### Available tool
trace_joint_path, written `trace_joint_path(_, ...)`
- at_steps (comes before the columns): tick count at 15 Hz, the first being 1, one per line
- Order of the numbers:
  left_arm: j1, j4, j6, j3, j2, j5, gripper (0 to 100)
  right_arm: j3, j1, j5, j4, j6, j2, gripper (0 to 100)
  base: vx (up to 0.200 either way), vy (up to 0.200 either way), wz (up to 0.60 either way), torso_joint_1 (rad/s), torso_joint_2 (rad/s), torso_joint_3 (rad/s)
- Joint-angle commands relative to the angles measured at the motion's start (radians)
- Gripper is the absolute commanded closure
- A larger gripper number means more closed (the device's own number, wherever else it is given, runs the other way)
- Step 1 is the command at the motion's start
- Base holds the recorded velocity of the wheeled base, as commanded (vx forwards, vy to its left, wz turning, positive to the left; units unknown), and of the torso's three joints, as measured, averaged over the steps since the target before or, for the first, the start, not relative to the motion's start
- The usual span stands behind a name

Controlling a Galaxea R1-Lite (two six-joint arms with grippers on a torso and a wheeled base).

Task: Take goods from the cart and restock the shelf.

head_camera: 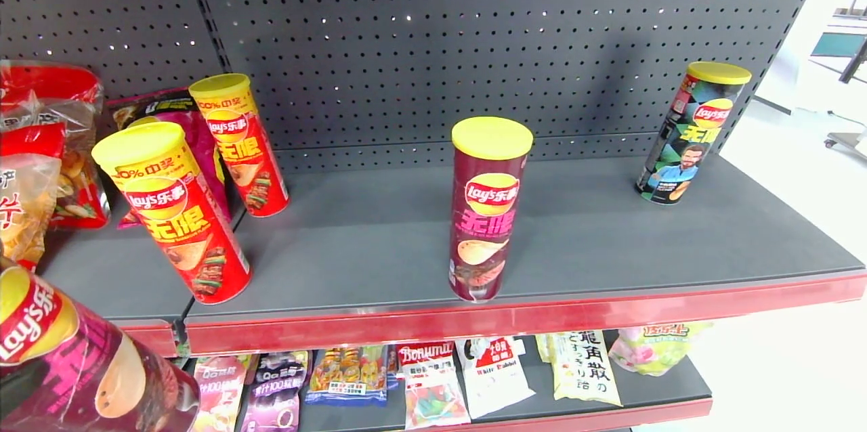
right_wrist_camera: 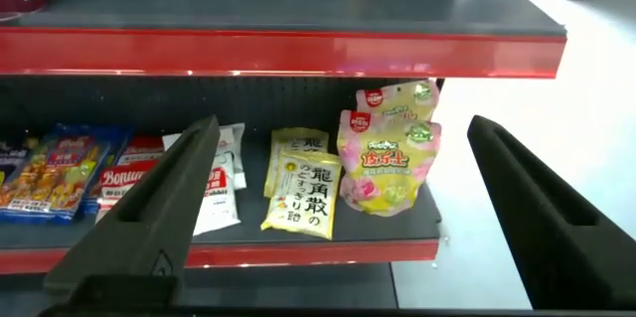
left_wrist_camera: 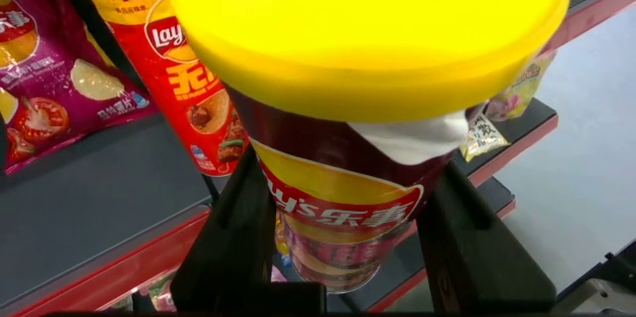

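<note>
Closest in, a maroon chip can (head_camera: 74, 364) with a yellow lid is clamped in the left claw (left_wrist_camera: 348, 257), low by the left front of the shelf (head_camera: 379, 235) and not yet placed. A matching can (head_camera: 486, 215) and three others already stand upright there, with room between them. The right claw (right_wrist_camera: 348, 218) is spread wide and holds nothing.

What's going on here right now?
The left gripper has its jaws shut on a maroon chip can with a yellow lid, held in front of the shelf at its left end. The right gripper hangs with jaws open and empty, facing the lower shelf of candy bags. On the shelf stand two red cans, another maroon can and a dark can.
</note>
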Motion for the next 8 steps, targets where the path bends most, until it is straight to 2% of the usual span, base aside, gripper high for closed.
trace_joint_path(1,0.0,0.0,-0.001,-0.001,-0.003,0.0,100,0.001,0.0,-0.001,0.001,-0.006,0.001,0,0.0,0.0,0.0,0.0,0.0,0.0)
trace_joint_path(4,0.0,-0.001,-0.001,-0.005,-0.002,0.0,100,0.001,0.0,0.0,0.001,-0.006,0.001,0,0.0,0.0,0.0,0.0,0.0,0.0)
trace_joint_path(8,0.0,-0.001,-0.001,-0.004,0.004,0.0,100,0.001,0.0,0.0,0.001,-0.008,0.001,0,0.0,0.0,-0.6,0.005,0.0,0.002)
